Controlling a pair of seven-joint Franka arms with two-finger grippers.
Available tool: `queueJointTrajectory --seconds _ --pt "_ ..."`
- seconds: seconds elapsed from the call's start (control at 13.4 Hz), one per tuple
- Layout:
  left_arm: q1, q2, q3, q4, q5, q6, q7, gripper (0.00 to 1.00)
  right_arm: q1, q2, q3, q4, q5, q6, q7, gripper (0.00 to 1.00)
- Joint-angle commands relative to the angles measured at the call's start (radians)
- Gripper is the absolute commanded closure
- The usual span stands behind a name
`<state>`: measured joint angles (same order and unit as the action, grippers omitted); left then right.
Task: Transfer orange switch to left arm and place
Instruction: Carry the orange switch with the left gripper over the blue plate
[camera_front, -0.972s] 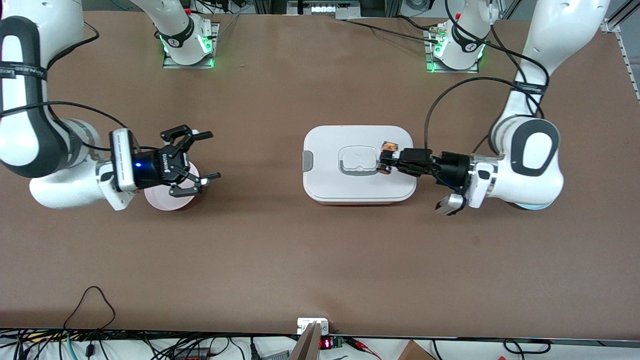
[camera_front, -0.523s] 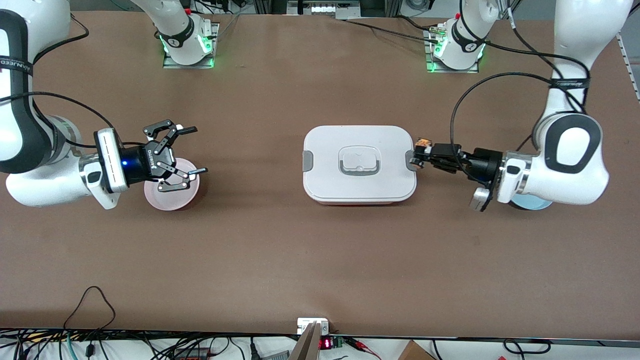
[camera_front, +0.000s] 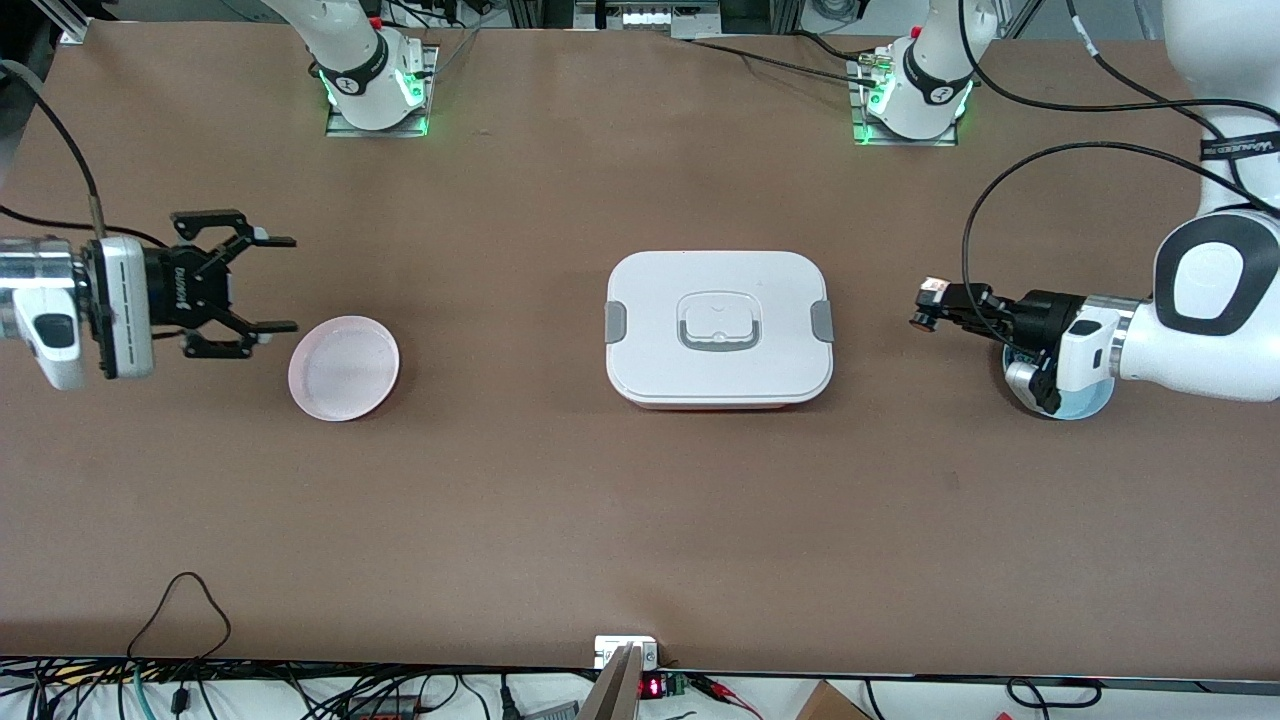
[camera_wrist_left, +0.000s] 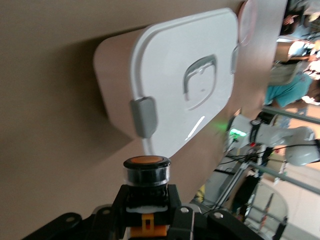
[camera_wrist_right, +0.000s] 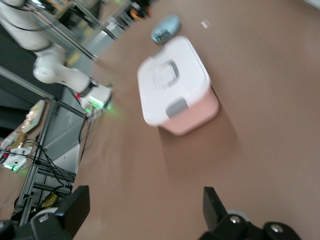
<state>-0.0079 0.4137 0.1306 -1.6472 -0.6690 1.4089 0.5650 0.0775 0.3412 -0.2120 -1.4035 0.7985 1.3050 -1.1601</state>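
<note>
The orange switch (camera_front: 928, 300), a small black button part with an orange cap (camera_wrist_left: 147, 161), is clamped in my left gripper (camera_front: 925, 306) (camera_wrist_left: 147, 202), which is shut on its body. That gripper hovers over the table between the white box (camera_front: 650, 300) and a light-blue plate (camera_front: 1085, 405). In the left wrist view the box (camera_wrist_left: 170, 80) lies ahead of the switch, apart from it. My right gripper (camera_front: 285, 284) (camera_wrist_right: 145, 210) is open and holds nothing. It hangs beside the pink plate (camera_front: 343, 367), toward the right arm's end of the table.
The box (camera_wrist_right: 175, 85) sits mid-table between the two grippers. The light-blue plate (camera_wrist_right: 165, 27) lies partly under the left arm's wrist. Both arm bases (camera_front: 375, 85) (camera_front: 910, 95) stand along the table's edge farthest from the front camera. Cables run along the nearest edge.
My left gripper has drawn back with the switch from over the box's lid toward the left arm's end. My right gripper has pulled away from over the pink plate toward its own end.
</note>
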Motion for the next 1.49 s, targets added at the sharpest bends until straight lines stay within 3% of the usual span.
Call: queueJointTrajectory --seconds 0.0,0.3,0.67,1.05,1.42 --pt "0.022 -0.006 -0.003 0.024 0.156 -0.004 0.125 1.0 0.008 -0.053 0.0 -0.002 -0.184 0.017 0.109 0.0" --pt "0.019 -0.013 -0.009 0.058 0.369 0.079 0.342 1.0 0.051 -0.103 0.013 0.012 -0.494 0.049 0.237 0.0" --pt "0.016 -0.059 -0.012 0.047 0.521 0.146 0.53 1.0 0.074 -0.126 0.009 0.012 -0.675 0.048 0.286 0.0" --pt "0.023 -0.07 -0.014 0.017 0.632 0.203 0.795 1.0 0.071 -0.128 0.003 0.014 -0.74 0.049 0.28 0.0" --pt "0.072 -0.062 -0.012 -0.025 0.657 0.303 1.008 1.0 0.047 -0.126 -0.013 0.014 -0.706 0.109 0.366 0.0"
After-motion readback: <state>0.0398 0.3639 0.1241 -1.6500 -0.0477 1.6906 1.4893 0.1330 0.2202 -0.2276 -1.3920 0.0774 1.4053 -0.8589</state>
